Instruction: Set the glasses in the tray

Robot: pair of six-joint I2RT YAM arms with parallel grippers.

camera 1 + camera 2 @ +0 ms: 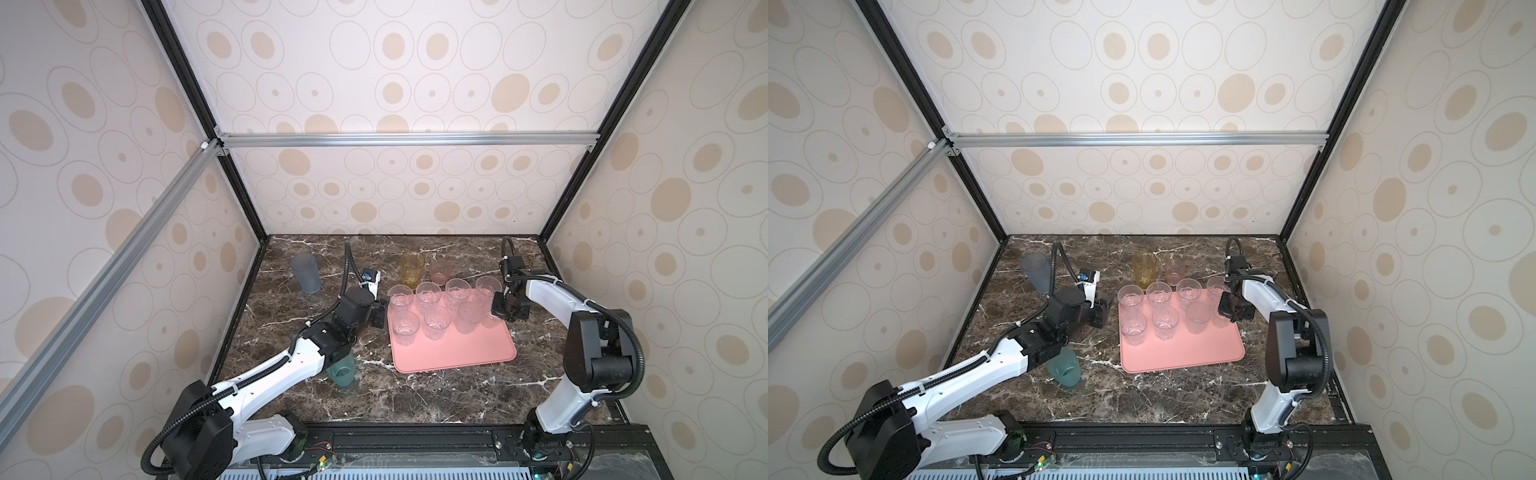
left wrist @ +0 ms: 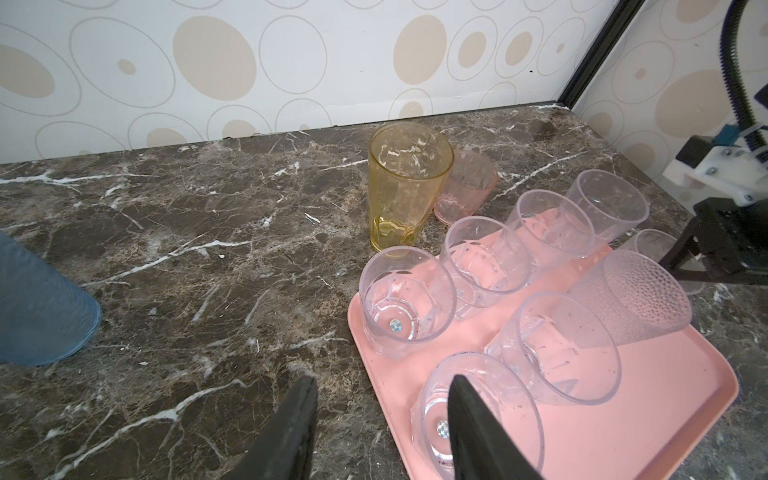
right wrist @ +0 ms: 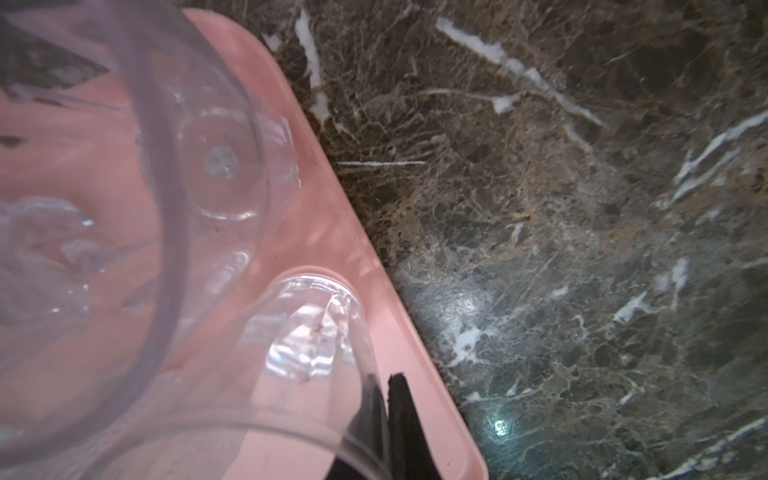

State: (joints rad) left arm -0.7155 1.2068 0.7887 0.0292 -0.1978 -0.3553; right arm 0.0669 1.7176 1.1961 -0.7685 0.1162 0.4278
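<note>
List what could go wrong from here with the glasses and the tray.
1. The right gripper pinches a clear glass by its wall right at the tray edge; released there, it might sit on the rim and tip.
2. The left gripper hangs open beside the front clear glass; a sideways move may knock it.
3. The teal glass stands under the left arm; a low swing could topple it.

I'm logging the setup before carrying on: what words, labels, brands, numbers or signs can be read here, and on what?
No readable text in any view.
Round shiny stickers in the bases of the short clear plastic glasses: no legible marking.
Small blue patch on the left arm's wrist camera mount: too small to read.
Flat salmon-pink rectangular tray: blank.
</note>
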